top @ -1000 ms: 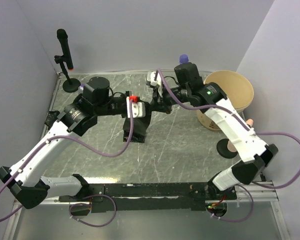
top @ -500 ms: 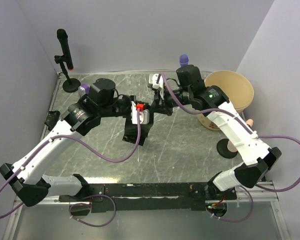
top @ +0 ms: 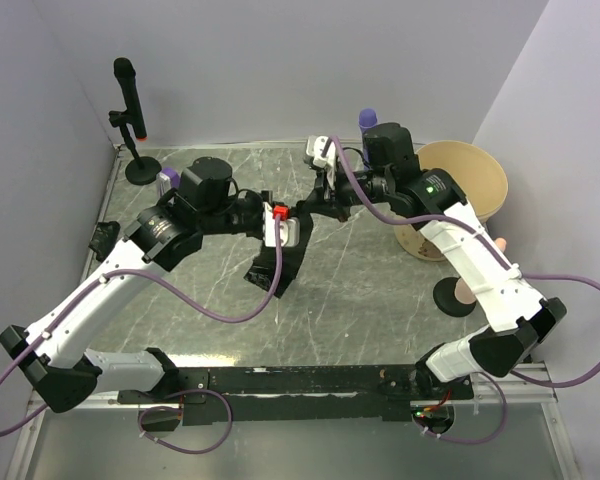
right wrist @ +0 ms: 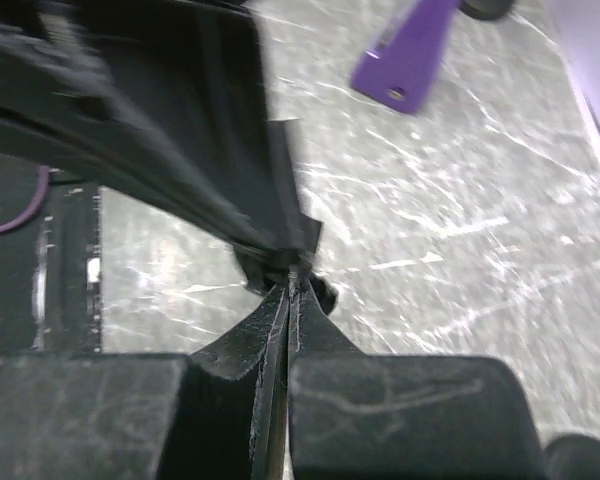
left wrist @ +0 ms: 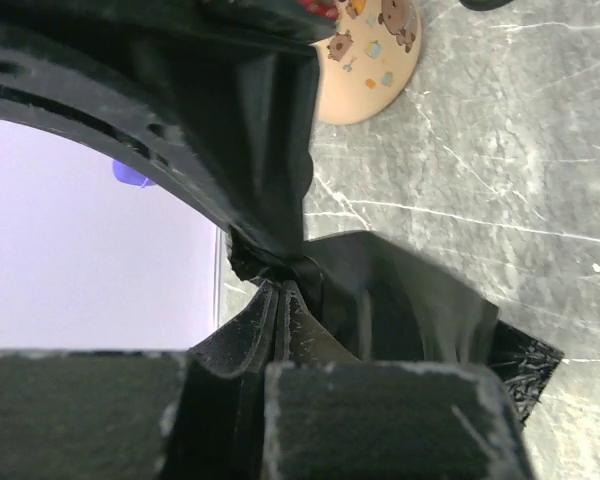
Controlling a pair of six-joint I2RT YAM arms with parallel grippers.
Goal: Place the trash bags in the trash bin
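Observation:
A black trash bag [top: 270, 272] hangs above the middle of the table, pinched by both grippers. My left gripper [top: 295, 218] is shut on one part of its top edge, and in the left wrist view its jaws [left wrist: 283, 287] are pressed together on the film, with the rest of the bag [left wrist: 400, 300] spread below. My right gripper [top: 315, 203] is shut on the bag close beside it. The right wrist view shows those jaws [right wrist: 292, 277] closed on a taut fold of the bag [right wrist: 180, 120]. The tan trash bin [top: 492, 190] stands at the right rear, and its printed side [left wrist: 372, 70] shows past the bag.
A microphone [top: 128, 95] stands on its round black base [top: 143, 170] in the far left corner. Another round black base [top: 448, 296] lies in front of the bin. Walls close in the table at the left, back and right.
Both grippers have hardly moved, keeping their hold on the bag. The bag's hanging end has stayed in about the same place.

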